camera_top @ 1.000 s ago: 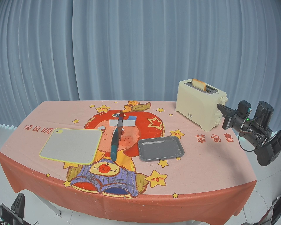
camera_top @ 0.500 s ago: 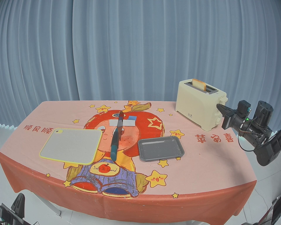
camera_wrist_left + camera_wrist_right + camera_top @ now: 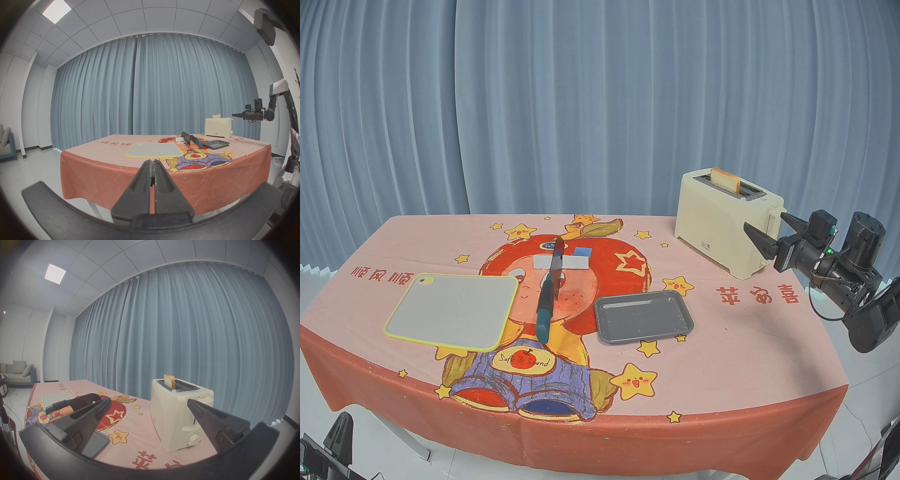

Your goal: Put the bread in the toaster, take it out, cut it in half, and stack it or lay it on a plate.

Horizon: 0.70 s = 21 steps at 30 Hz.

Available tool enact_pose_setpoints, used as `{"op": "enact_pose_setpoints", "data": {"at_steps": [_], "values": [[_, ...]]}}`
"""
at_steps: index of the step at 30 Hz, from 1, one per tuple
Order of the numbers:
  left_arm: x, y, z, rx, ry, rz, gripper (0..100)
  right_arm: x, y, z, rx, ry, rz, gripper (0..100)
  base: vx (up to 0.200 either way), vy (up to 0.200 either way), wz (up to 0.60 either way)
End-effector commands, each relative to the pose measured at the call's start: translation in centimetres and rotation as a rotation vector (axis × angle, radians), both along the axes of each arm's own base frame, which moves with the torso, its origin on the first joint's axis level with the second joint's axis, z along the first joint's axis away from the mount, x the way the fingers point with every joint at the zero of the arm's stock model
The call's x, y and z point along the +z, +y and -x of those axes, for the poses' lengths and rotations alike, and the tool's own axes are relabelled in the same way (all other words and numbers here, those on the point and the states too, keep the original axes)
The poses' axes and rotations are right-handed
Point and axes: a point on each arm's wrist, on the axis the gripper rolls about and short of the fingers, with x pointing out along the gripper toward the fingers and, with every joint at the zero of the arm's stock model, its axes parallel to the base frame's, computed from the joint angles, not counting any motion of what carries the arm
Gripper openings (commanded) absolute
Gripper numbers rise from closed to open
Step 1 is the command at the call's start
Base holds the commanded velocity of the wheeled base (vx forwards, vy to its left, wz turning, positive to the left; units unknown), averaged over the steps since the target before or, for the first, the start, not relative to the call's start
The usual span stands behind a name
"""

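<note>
Head view, right: right gripper (image 3: 764, 221) is spread beside toaster (image 3: 715, 225), left gripper (image 3: 152, 162) clenched; toaster could be knocked reaching bread (image 3: 725, 180).

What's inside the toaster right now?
A slice of bread stands in a top slot of the toaster, its upper part poking out. Its lower part is hidden by the toaster's body, and the slot interior cannot be seen.

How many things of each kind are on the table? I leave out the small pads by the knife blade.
Toaster: 1
Bread: 1
Knife: 1
Board: 1
Tray: 1
Total: 5
</note>
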Motion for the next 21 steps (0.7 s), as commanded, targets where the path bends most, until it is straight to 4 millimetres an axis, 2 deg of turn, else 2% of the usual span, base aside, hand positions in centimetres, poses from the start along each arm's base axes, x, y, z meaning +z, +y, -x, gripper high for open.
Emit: {"op": "enact_pose_setpoints", "data": {"at_steps": [1,21], "values": [[-0.48,0.0,-0.12,0.0,0.016,0.0,0,0.1,0.1,0.0,0.003,-0.004,-0.001,100,0.0,0.0,0.0],[-0.48,0.0,-0.12,0.002,0.016,0.0,0,0.25,0.09,-0.15,-0.031,-0.011,-0.002,100,0.0,0.0,0.0]]}}
